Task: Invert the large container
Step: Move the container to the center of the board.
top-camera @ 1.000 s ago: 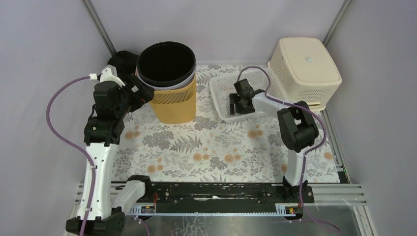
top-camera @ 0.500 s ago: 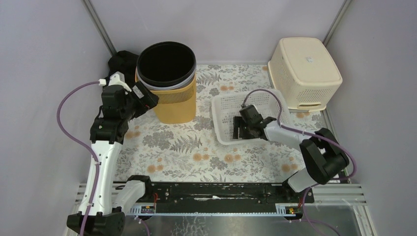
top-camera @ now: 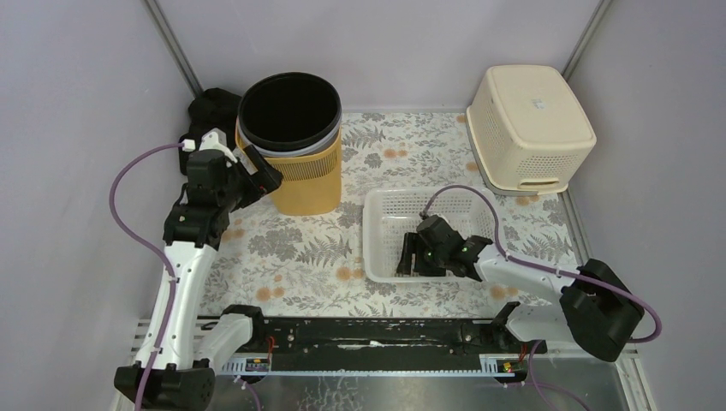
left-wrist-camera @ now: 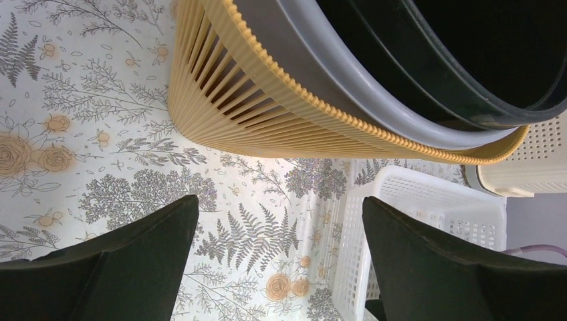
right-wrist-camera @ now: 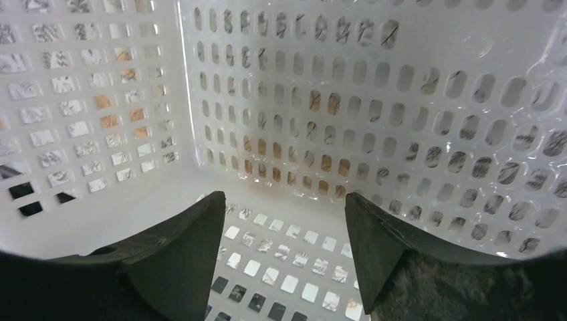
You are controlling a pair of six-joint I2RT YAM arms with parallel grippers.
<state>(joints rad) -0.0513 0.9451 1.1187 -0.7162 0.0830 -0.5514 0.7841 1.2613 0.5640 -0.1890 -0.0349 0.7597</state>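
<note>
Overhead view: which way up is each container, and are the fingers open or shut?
Yellow bin: upright, mouth up.
White basket: upright, open side up.
Cream basket: upside down.
Left fingers: open, beside the bin.
Right fingers: open, inside the white basket.

I count two arms on my feed, the left arm (top-camera: 175,282) and the right arm (top-camera: 531,278). They carry two grippers, the left gripper (top-camera: 259,174) and the right gripper (top-camera: 409,257), each with two dark fingers (left-wrist-camera: 434,267). Two purple cables loop off them, a left cable (top-camera: 128,205) and a right cable (top-camera: 479,195). I make it three containers in all. One is a round yellow ribbed bin (top-camera: 304,184) with one grey liner and one black liner (top-camera: 289,107) inside it. The other two are rectangular perforated baskets, one white basket (top-camera: 371,235) and one cream basket (top-camera: 531,111). One floral mat (top-camera: 300,248) lies underneath, and behind the bin I see one dark lump (top-camera: 214,103) that I cannot identify.
</note>
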